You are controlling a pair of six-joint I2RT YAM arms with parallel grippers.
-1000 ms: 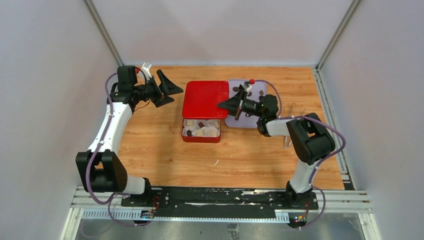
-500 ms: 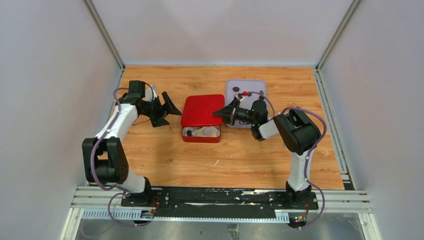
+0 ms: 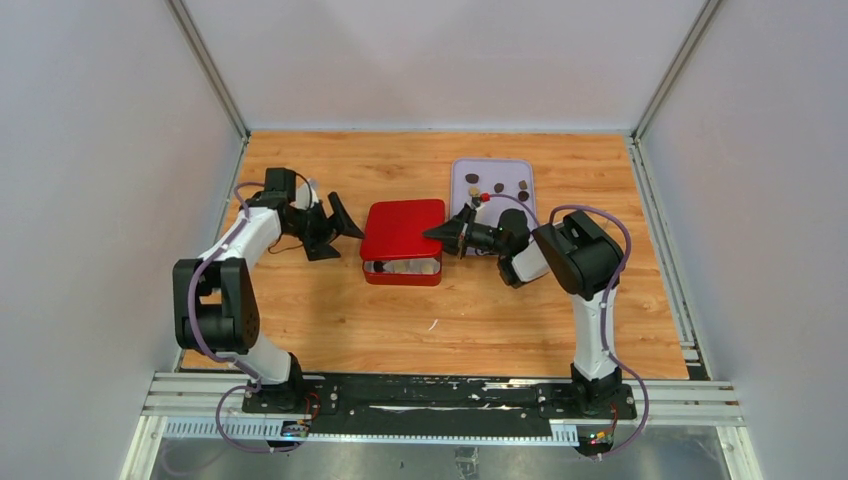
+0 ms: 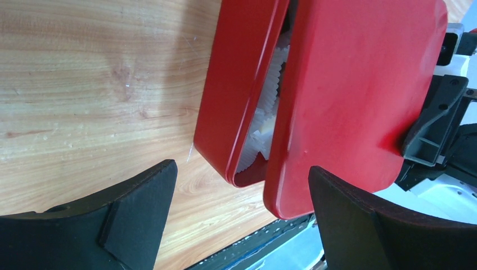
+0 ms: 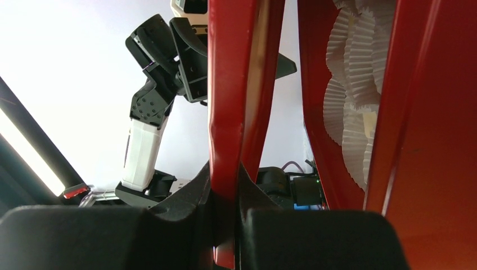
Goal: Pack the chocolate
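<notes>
The red box (image 3: 403, 277) sits in the middle of the wooden tabletop (image 3: 330, 320). Its red lid (image 3: 403, 225) hangs over it, covering all but a strip along the box's near edge. The right pincer (image 3: 447, 231) comes in from the right of the box and is clamped nearly shut on the lid's right edge. In the right wrist view the thin red rim is pinched between its two fingers. From the left wrist view the lid stands off the box, with a gap between them. Whether the two touch on the far side cannot be told.

White pleated paper cups (image 4: 264, 121) show through that gap and in the uncovered strip. What lies in the cups is too small to make out.

The left pincer (image 4: 242, 169) is just to the left of the box, its jaws spread wide and holding nothing, pointing at the box's left side.

Chocolate pieces (image 3: 472, 178), dark brown and mid brown, lie scattered on a pale lilac tray (image 3: 510, 168) beyond the box's far right corner.
</notes>
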